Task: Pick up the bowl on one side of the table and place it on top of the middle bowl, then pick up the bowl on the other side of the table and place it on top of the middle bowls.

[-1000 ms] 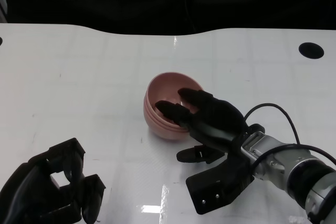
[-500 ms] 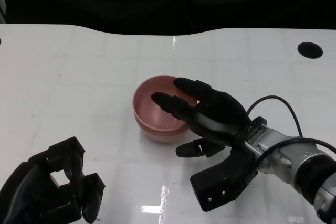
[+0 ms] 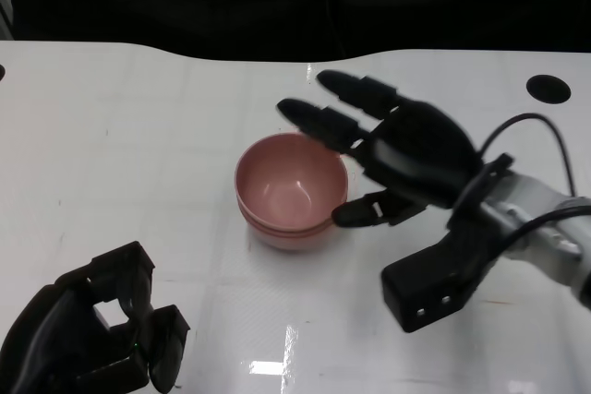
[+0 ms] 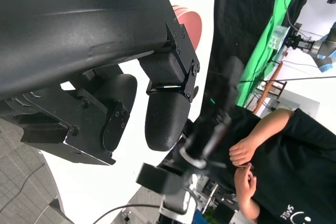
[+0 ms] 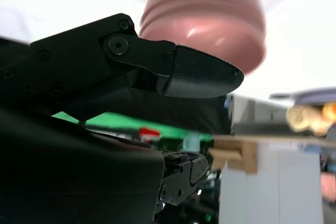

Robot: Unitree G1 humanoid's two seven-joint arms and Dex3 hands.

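Nearest the camera, at about 7 o'clock over the white table (image 3: 138, 136), the left hand (image 3: 88, 339) hovers with its fingers (image 3: 166, 343) curled inward around nothing. The left wrist view shows the same black shell and bent fingers close up, with a sliver of pink bowl beyond them and a person in a black shirt (image 4: 283, 161) standing off beside the table, hands together in front.

Further in, near the table's middle, sits the stack of pink bowls (image 3: 291, 191), upright and nested, the rims of the lower ones showing as ridges under the top bowl. In the right wrist view the stack appears blurred past one black fingertip (image 5: 202, 77).

At about 3 o'clock from the stack, the right hand (image 3: 406, 154) hovers with its fingers (image 3: 319, 119) spread and extended past the bowls' far rim, holding nothing. Its thumb (image 3: 365, 212) points toward the stack's right side, just beside it; contact cannot be told.

At the far right edge lies a dark round hole (image 3: 547, 89) in the table.
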